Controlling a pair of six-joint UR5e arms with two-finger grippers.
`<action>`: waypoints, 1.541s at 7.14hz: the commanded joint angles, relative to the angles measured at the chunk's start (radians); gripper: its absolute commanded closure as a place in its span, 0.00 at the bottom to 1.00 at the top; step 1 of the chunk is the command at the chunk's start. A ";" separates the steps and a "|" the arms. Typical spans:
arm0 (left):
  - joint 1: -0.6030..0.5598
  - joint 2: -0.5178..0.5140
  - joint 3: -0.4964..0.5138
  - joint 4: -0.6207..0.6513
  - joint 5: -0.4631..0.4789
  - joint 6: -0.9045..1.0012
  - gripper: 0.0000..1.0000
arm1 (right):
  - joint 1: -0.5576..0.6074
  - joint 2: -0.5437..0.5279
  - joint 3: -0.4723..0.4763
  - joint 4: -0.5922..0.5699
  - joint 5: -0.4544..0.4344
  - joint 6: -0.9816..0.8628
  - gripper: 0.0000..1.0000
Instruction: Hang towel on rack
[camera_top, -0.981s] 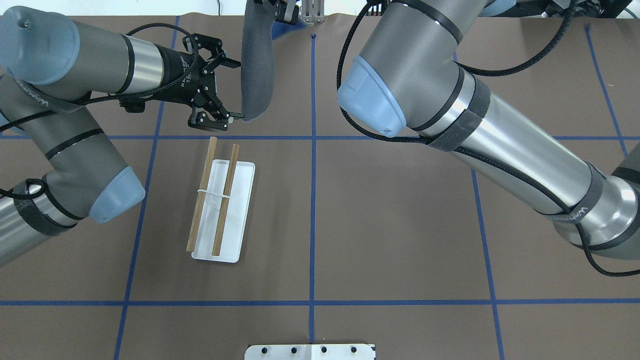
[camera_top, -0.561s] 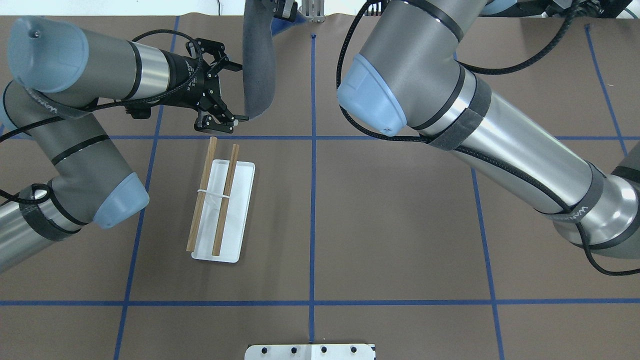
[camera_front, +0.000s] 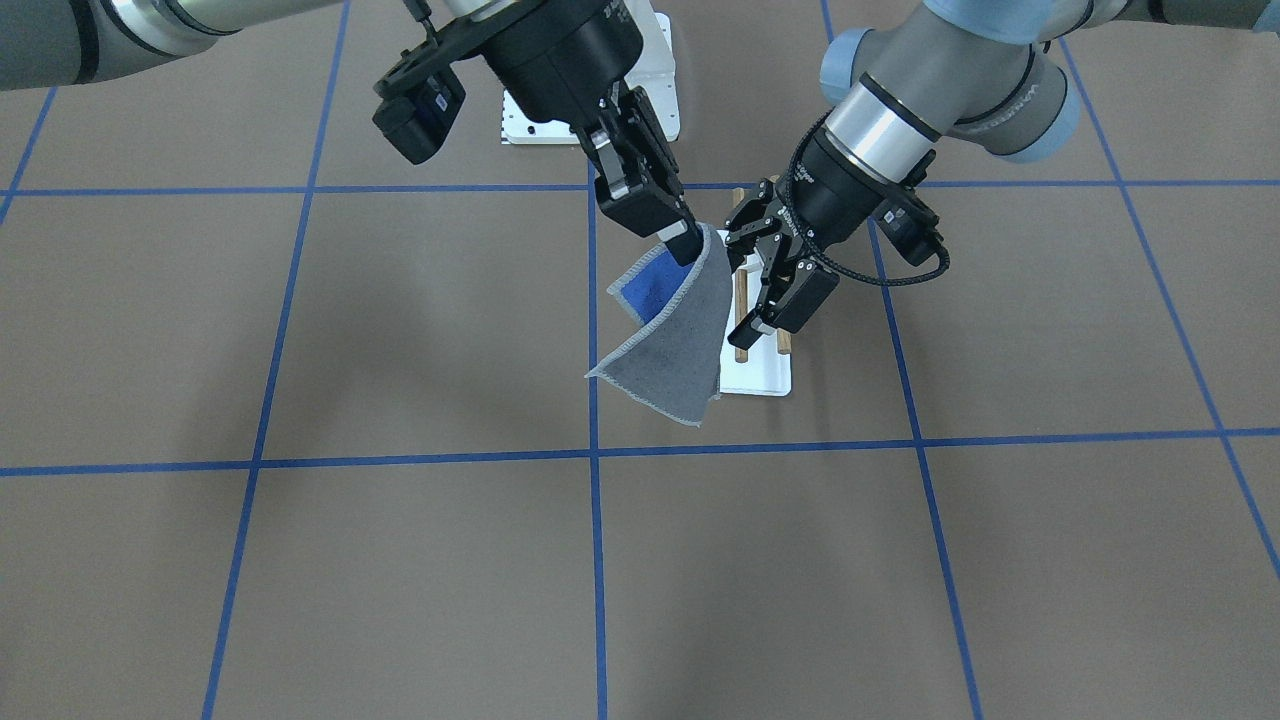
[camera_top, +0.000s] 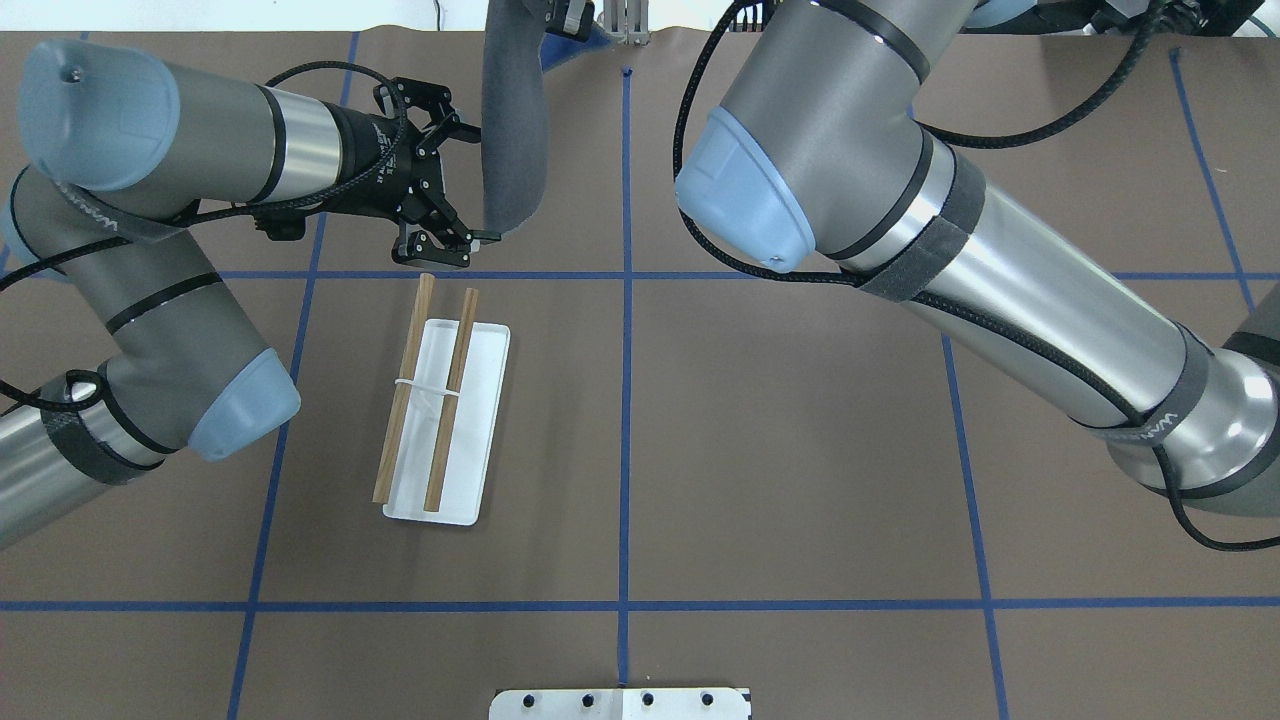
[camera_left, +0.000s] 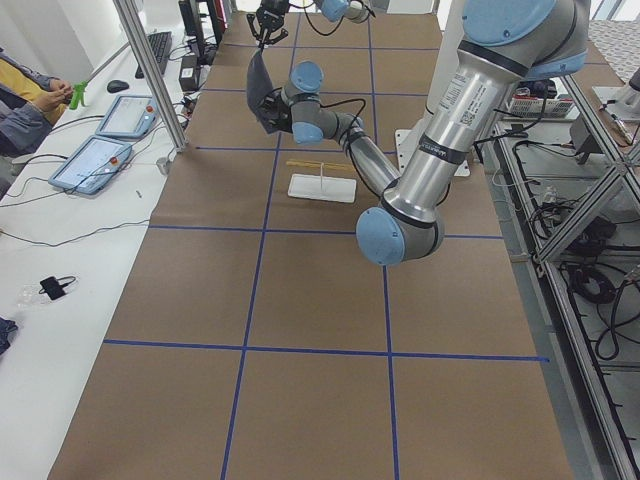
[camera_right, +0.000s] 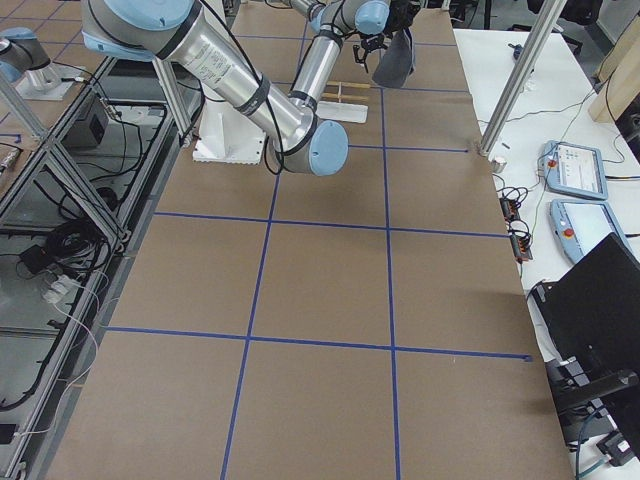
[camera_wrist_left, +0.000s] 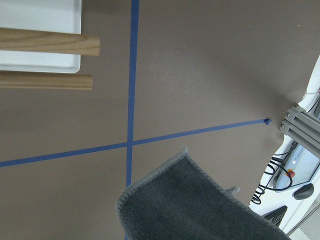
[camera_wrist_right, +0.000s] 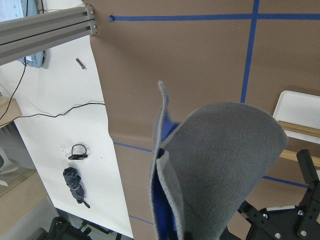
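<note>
Towel (camera_front: 670, 340): hangs at upper centre, one corner pinched by right gripper (camera_front: 688, 243).
Left gripper (camera_top: 470, 185): spread, just beside towel.
Risk: jaws may miss the limp edge, so the towel could bunch beside rack (camera_top: 440, 400).

Right black two-finger gripper (camera_front: 686, 243) angled down, pinched on corner of grey-and-blue cloth towel (camera_front: 672, 340); left black two-finger gripper (camera_front: 753, 280) beside it, jaws spread wide

Brown taped table (camera_top: 800, 450) with rack (camera_top: 447, 400)
</note>
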 joint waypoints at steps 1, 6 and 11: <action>0.002 0.000 0.001 -0.001 0.000 0.000 0.10 | 0.001 0.000 0.004 0.001 0.000 0.006 1.00; 0.000 0.002 -0.001 -0.025 0.006 -0.023 1.00 | 0.002 -0.003 0.004 0.004 0.000 0.006 1.00; -0.005 0.018 0.016 -0.116 0.092 0.214 1.00 | 0.007 -0.273 0.239 0.014 0.017 -0.214 0.00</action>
